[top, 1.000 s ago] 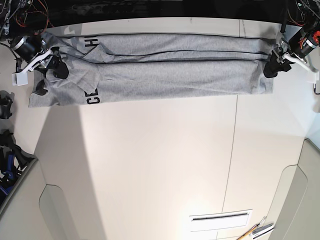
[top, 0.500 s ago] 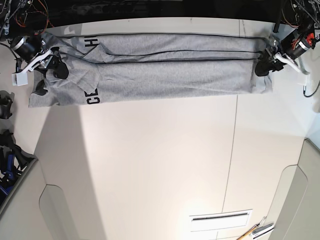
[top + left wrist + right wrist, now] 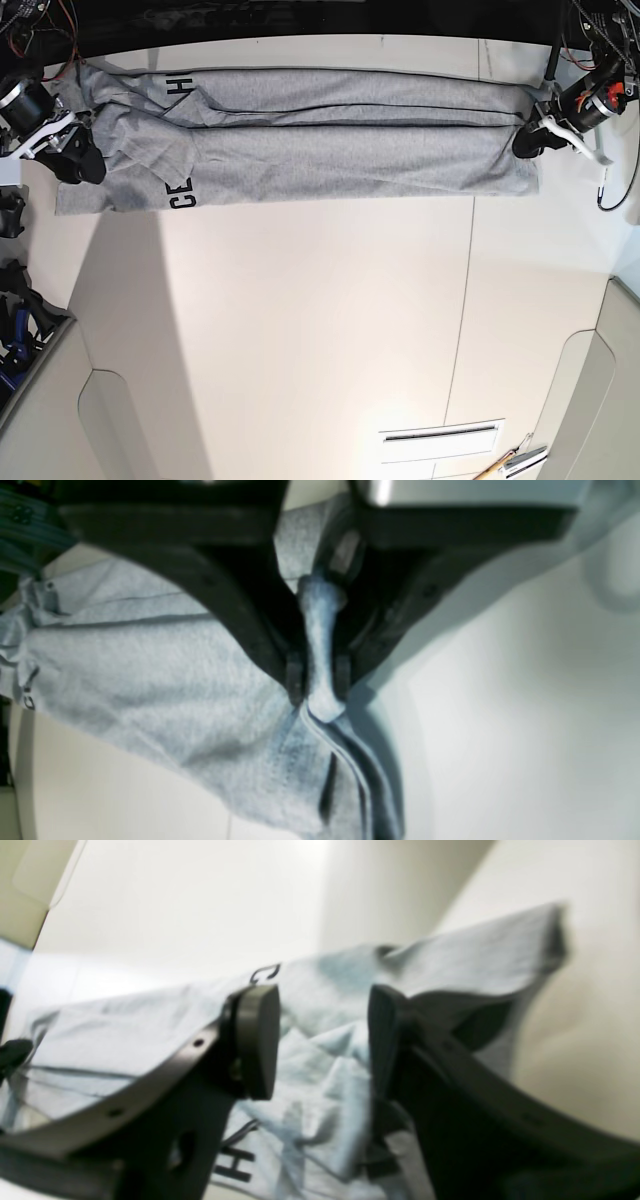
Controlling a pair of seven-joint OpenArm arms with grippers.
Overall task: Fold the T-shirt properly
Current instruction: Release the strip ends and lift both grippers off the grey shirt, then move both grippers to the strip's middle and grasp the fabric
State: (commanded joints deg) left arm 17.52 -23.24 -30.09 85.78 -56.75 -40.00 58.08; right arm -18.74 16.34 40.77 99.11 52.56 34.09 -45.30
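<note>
Both arms end in black, wedge-shaped fingers on white bracket bodies. The left gripper point(image 3: 527, 141) has a white curved guard and a cylindrical wrist with an orange-red band; thin black cables run from it. Up close, its fingertips point(image 3: 295, 677) are narrow, dark, ribbed pads, one finger backed by a pale grey shell. The right gripper point(image 3: 78, 158) has a black drum-like wrist with a silver ring, and red and black wires above it. Its fingers point(image 3: 255, 1040) carry rounded dark pads on grey struts with small screw holes.
</note>
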